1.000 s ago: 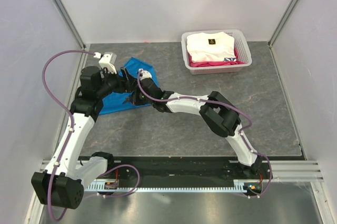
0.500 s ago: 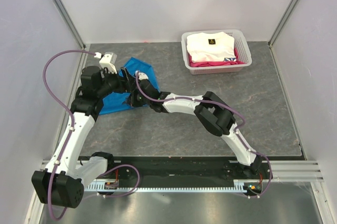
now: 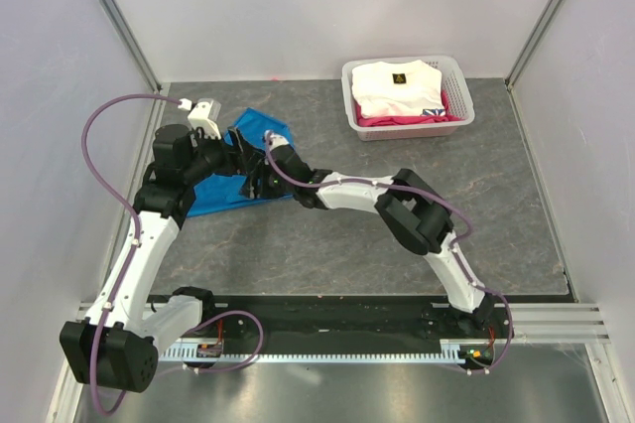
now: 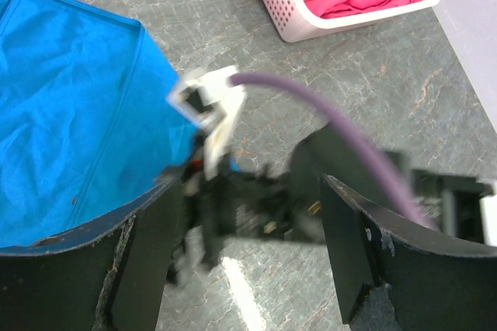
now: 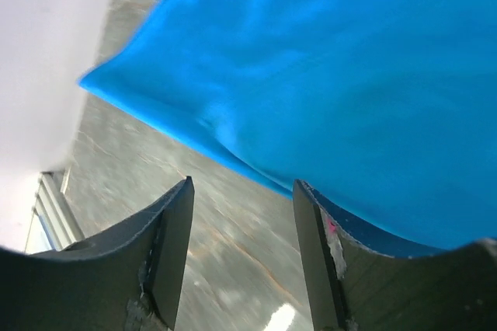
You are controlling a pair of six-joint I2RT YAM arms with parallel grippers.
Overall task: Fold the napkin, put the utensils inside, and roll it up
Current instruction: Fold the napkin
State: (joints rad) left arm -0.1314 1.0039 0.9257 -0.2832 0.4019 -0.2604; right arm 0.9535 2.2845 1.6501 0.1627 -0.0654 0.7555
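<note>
The bright blue napkin [image 3: 213,195] lies on the grey table at the back left, partly covered by both wrists. In the left wrist view the napkin [image 4: 70,113] fills the upper left. My left gripper [image 3: 238,148] hovers over its right part, open, and between the jaws of this gripper [image 4: 248,269] only the right arm's wrist and bare table show. My right gripper [image 3: 258,183] sits at the napkin's near right edge. The right gripper [image 5: 241,245] is open over bare table, with the napkin's edge [image 5: 334,74] just beyond its fingertips. The utensils are out of view.
A white basket [image 3: 412,128] with folded white and pink clothes stands at the back right; the same basket [image 4: 279,12] also shows in the left wrist view. White walls close in the table on the left, back and right. The right arm's purple cable [image 4: 342,129] crosses in front of the left gripper.
My right gripper has gone from shut to open at the napkin's near edge, and its arm has drawn back slightly to the right. The left arm has stayed put.
</note>
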